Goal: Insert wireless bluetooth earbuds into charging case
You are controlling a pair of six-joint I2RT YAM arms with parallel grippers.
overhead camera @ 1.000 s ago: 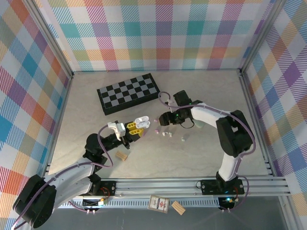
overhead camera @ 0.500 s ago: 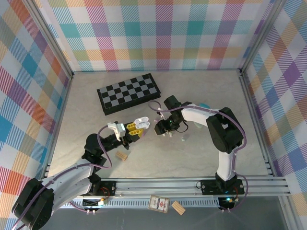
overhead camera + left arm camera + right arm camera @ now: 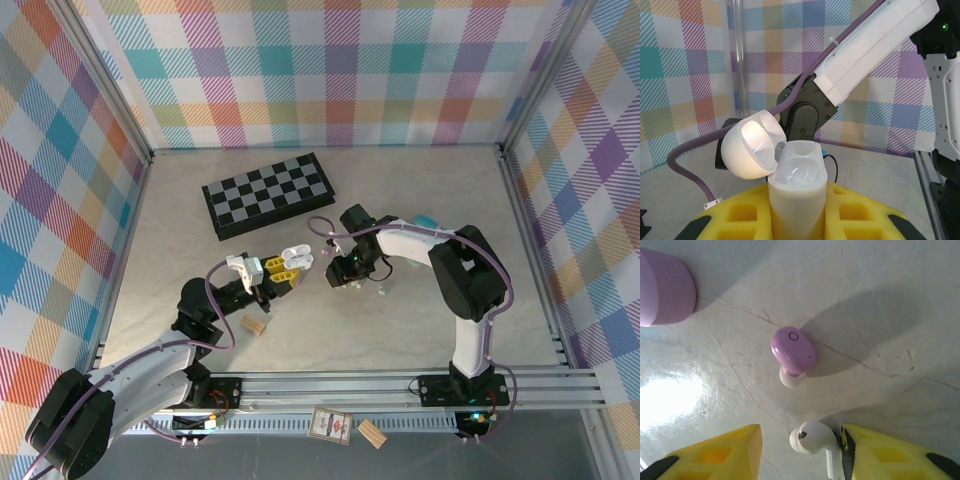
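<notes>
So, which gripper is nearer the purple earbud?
Right. The right gripper hangs just above the purple earbud; the left gripper, clamping a white charging case, sits to its left.

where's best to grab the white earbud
Grip the white earbud across its round head, coming from straight above: it lies flat on the table with its thin stem tucked against one finger, so the head is the fattest free part.

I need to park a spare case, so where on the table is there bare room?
Bare: the strip behind the chessboard, the left side beside it, and the right side past the right arm. Crowded: the middle, where the left gripper with its white case and the right gripper stand close together by loose earbuds.
</notes>
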